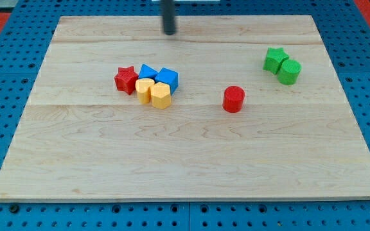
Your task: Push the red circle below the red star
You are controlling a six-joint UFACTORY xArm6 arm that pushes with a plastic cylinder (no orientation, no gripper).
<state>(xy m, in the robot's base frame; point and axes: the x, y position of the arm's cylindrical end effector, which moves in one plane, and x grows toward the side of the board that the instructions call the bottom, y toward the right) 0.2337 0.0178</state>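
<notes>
Blocks are spread over a pale wooden surface [191,154] that is laid on a blue pegboard [5,212]; no container is seen, and every block is rested directly on the wood. Near the view's top, left of centre, the dark rod is seen, with my tip [169,33] moving just above the wood, well apart from all blocks. No jaws are carried by this tool, so nothing is gripped and no open or closed state can be told. The red circle [234,99] is placed alone near the middle, to the view's right of a cluster. In that cluster, the red star [126,79] is found at the left, touched by a blue block [148,72], beside another blue block [167,78], with two yellow blocks [144,90] [161,95] in front. Toward the view's upper right, a green star [275,59] and a green block [289,72] are set touching.
</notes>
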